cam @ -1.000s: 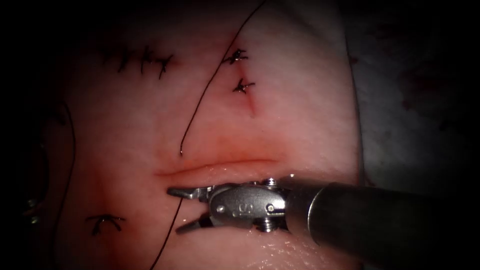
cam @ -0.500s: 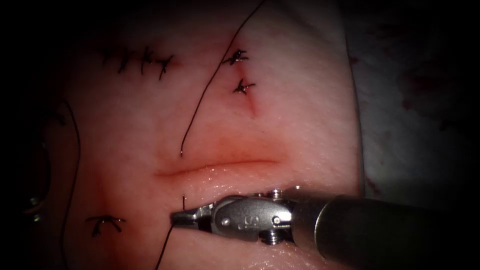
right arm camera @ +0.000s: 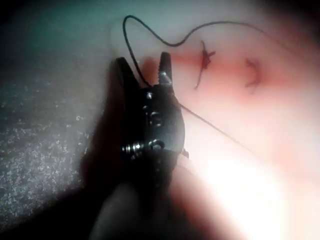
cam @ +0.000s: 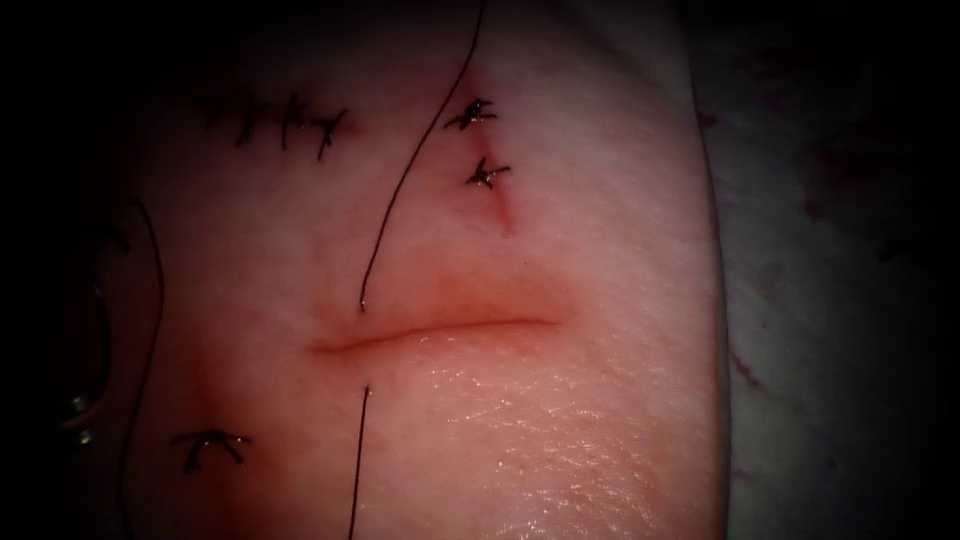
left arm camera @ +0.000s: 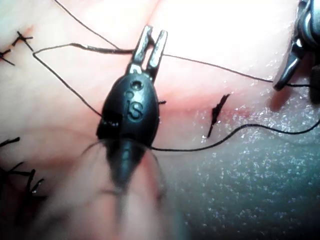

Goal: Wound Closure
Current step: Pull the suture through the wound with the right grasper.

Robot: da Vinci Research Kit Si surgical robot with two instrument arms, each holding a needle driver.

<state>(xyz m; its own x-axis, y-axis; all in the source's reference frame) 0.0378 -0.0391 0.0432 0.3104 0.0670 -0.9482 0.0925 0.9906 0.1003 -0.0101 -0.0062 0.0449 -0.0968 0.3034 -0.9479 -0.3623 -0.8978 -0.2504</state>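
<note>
The tissue [cam: 560, 420] carries a horizontal cut [cam: 430, 330]. The thread [cam: 400, 190] enters the tissue just above the cut's left end. It comes out below the cut and runs down [cam: 358, 460]. My left tool [left arm camera: 150, 46] sits with its jaws close together across a taut stretch of thread [left arm camera: 215, 65]. That stretch looks thicker just beside the jaws. My right tool [right arm camera: 143, 65] stands open over the tissue's edge, and a loop of thread [right arm camera: 150, 30] passes between its jaws without being gripped.
Finished knots sit above and below the cut [cam: 478, 113] [cam: 487, 175], with a row at the upper left [cam: 285, 120] and one at the lower left [cam: 210, 445]. A slack thread loop [cam: 155, 290] lies at the tissue's left edge. The tissue's right border [cam: 715, 300] drops to the bench.
The right tool closed on the thread below the cut, then left the endoscope view. The thread below the cut now hangs straight. The upper thread has shifted left.
</note>
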